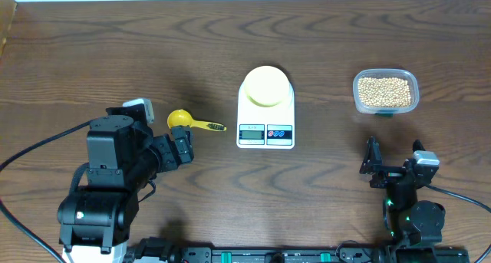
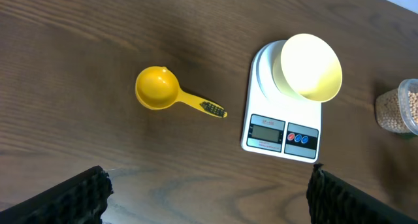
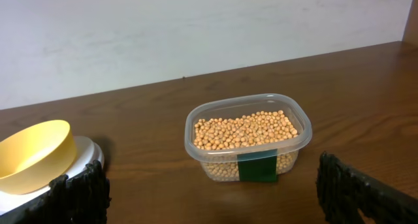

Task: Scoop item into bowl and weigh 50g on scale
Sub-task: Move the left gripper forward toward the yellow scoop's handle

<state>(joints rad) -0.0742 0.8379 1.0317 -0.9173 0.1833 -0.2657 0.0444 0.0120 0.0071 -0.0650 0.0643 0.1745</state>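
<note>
Yellow scoop (image 2: 157, 88) lies ahead of my left fingers (image 2: 72, 198), which are spread wide and empty, handy for a grab. The bowl (image 2: 307, 66) sits on the scale (image 2: 281, 134) so scoops register directly. The beans (image 3: 245, 129) fill the tub (image 3: 215, 164) ahead of my right fingers (image 3: 366, 191), likewise spread and empty.

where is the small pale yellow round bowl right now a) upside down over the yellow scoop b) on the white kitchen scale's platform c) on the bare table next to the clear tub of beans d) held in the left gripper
B: the small pale yellow round bowl sits upright on the platform of the white flat rectangular kitchen scale, apart from the clear rectangular plastic tub and the bright yellow plastic scoop.
</note>
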